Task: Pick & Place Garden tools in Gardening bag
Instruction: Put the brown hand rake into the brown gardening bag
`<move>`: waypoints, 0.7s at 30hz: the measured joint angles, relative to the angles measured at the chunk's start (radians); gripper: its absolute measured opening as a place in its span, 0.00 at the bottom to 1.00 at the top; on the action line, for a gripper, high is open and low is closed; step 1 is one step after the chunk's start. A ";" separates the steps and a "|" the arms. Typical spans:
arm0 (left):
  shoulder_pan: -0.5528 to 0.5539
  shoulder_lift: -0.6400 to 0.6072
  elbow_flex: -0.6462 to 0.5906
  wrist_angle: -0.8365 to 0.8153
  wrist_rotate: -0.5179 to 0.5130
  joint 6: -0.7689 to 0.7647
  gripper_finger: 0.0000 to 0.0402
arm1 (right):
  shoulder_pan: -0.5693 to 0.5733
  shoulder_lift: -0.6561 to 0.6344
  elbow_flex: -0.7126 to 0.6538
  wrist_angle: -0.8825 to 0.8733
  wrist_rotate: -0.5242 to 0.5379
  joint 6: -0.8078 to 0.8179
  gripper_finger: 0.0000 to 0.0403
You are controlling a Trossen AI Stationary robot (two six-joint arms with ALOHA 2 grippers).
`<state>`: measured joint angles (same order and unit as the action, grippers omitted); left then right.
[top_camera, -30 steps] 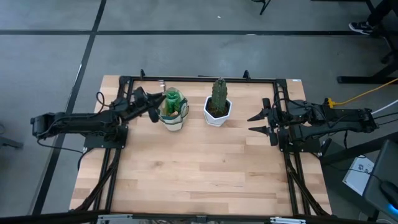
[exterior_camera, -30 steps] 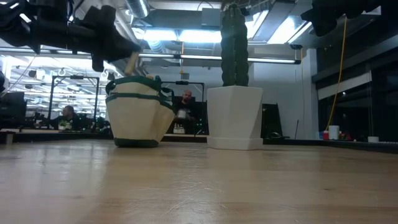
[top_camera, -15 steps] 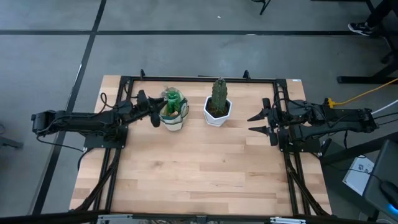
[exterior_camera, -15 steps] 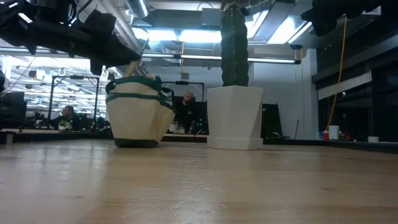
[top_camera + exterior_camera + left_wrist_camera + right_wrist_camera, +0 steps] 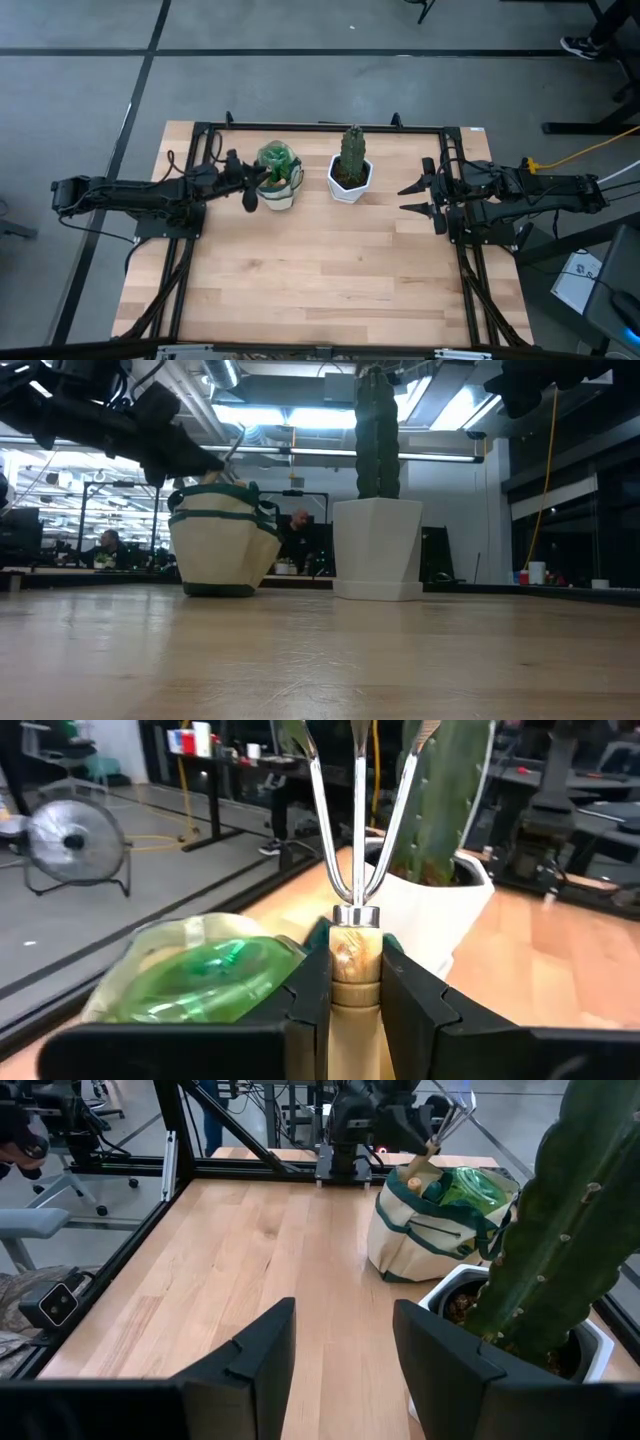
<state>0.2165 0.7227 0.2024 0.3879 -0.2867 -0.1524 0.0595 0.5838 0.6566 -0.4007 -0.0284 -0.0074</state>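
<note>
From where I stood, no writing, label, brand, number or sign could be read anywhere on the table or in the room beyond it.

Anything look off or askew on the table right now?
Nothing stands out. The gardening bag and cactus stand upright, nothing spilled. The left gripper holds the hand fork tines-up by the bag; the right gripper waits open at the table's right.
</note>
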 joint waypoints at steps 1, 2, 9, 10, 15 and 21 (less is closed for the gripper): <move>0.000 0.000 0.000 -0.006 0.010 0.000 0.15 | 0.000 0.000 0.000 0.000 0.000 0.000 0.43; 0.000 0.000 0.000 -0.012 0.019 -0.006 0.15 | 0.000 0.000 0.000 0.000 0.000 0.000 0.43; 0.000 0.000 0.000 -0.065 0.024 -0.080 0.15 | 0.000 0.000 0.000 0.000 0.000 0.000 0.43; 0.000 0.000 0.000 -0.076 0.024 -0.094 0.15 | 0.000 0.000 0.000 0.000 0.000 0.000 0.43; 0.000 0.000 0.000 -0.135 0.025 -0.148 0.20 | 0.000 0.000 0.000 0.000 0.000 0.000 0.43; 0.000 0.000 0.000 -0.144 0.027 -0.150 0.27 | 0.000 0.000 0.000 0.000 0.000 0.000 0.43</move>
<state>0.2165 0.7227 0.2024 0.2442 -0.2596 -0.3022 0.0597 0.5835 0.6563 -0.4007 -0.0285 -0.0074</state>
